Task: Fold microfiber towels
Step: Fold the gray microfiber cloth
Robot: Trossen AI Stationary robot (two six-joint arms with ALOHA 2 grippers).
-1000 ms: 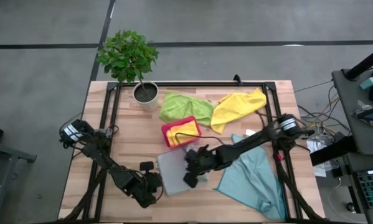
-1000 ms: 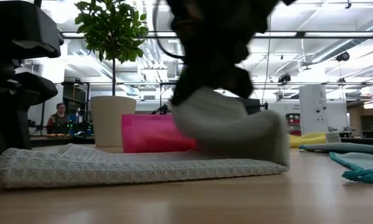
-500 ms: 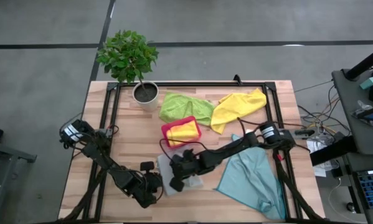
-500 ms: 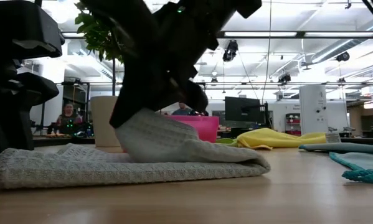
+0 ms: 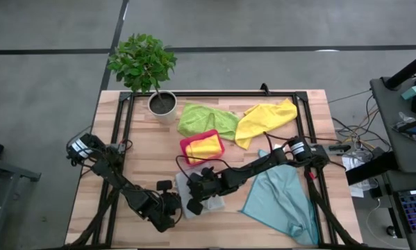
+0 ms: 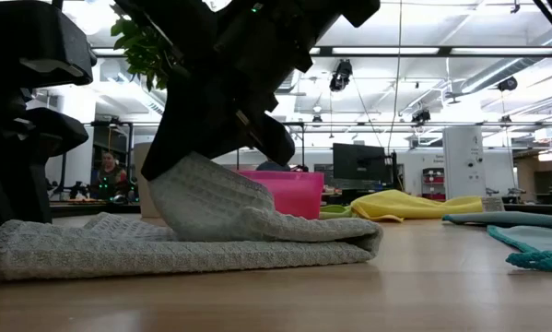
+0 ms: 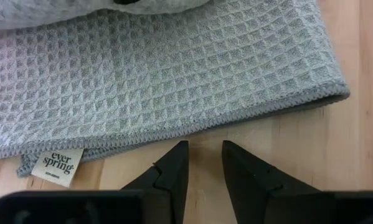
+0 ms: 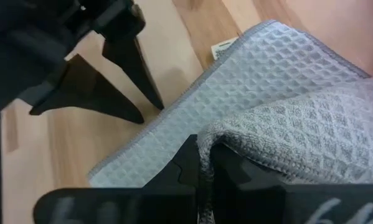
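Observation:
A pale grey waffle-weave towel [image 5: 185, 186] lies on the table near the front middle, its right part doubled back over its lower layer [image 6: 119, 249]. My right gripper [image 8: 205, 163] is shut on the raised part and hangs over the towel [image 6: 211, 217]. My left gripper [image 7: 203, 149] stands open by a narrow gap at the towel's hemmed near edge [image 7: 192, 127], next to its label. Whether its tips touch the hem, I cannot tell. A teal towel [image 5: 280, 201] lies spread at the front right. My right gripper pinches a bunched edge of the grey towel [image 8: 220, 135] between its two fingers, slanting down from the table's right side. The held part [image 6: 197, 184] is lifted and curves over the flat lower layer. One layer or several, I cannot tell.
A pink tray [image 5: 202, 147] holding a yellow towel sits behind the grey one. A lime green towel [image 5: 204, 119] and a yellow towel [image 5: 267, 119] lie crumpled toward the back. A potted plant [image 5: 162, 103] stands at the back left. A black frame [image 5: 214, 94] borders the work area.
My right gripper has gone toward the table's left edge and a little down, staying shut on the grey towel. It has drawn the towel's lifted right part over the lower layer, and the fold at the towel's right side has shifted left. The lower layer has stayed flat.

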